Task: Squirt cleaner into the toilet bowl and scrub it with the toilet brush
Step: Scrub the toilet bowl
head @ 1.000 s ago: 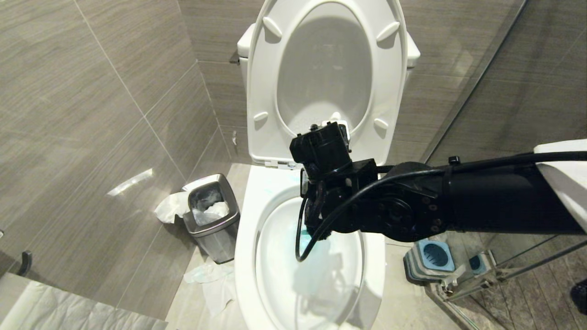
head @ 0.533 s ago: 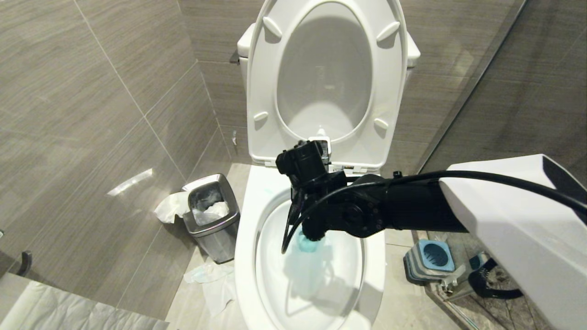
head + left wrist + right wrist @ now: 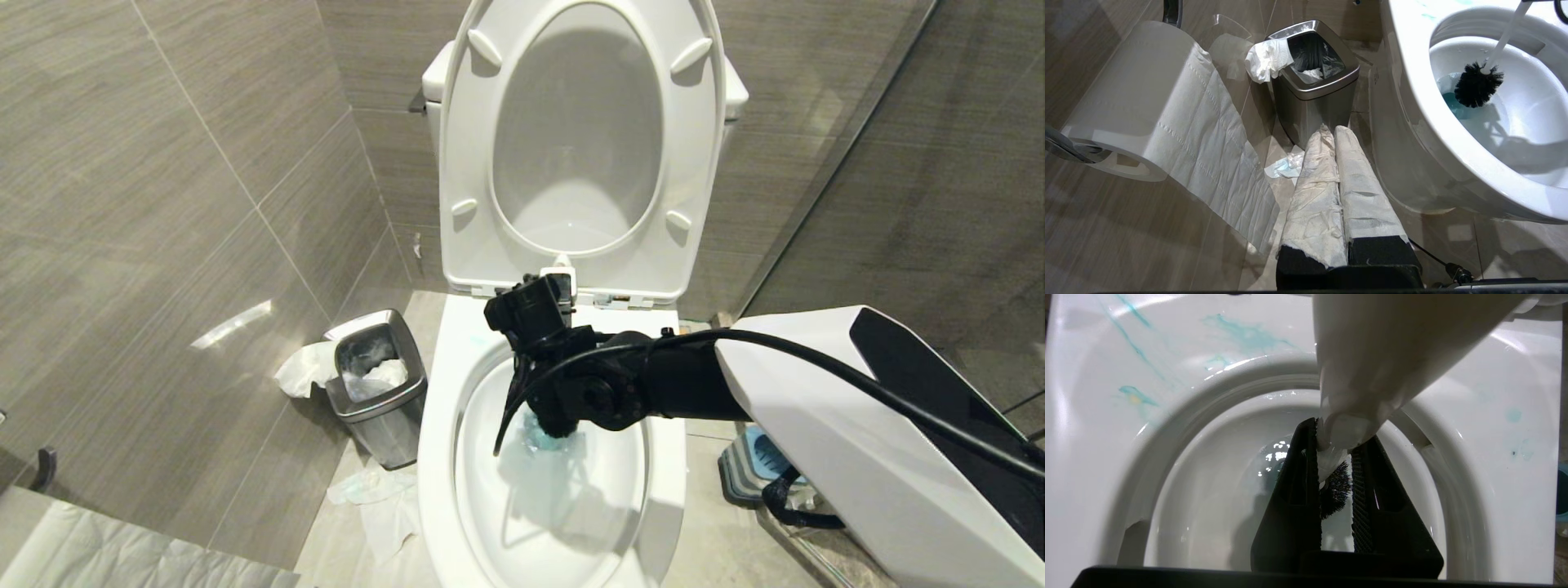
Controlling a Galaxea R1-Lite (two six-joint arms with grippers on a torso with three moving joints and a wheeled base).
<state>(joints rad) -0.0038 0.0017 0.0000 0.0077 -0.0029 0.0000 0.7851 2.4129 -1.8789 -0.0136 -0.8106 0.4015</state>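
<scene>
Head view: right end effector (image 3: 545,408) is reaching over the toilet bowl (image 3: 433,408), seat and lid standing raised behind it. Right wrist view is showing its fingers (image 3: 1306,490) pinching the white handle of the toilet brush (image 3: 1336,489). Left wrist view is showing the black bristle head down inside the bowl, sitting at the blue-tinted water, handle slanting up toward the rim. Teal streaks are marking the rim. Left end effector (image 3: 1334,134) is hanging well above the floor, paper-wrapped fingers pressed together, pointing at the steel bin (image 3: 1314,98) beside a paper roll (image 3: 1135,102).
</scene>
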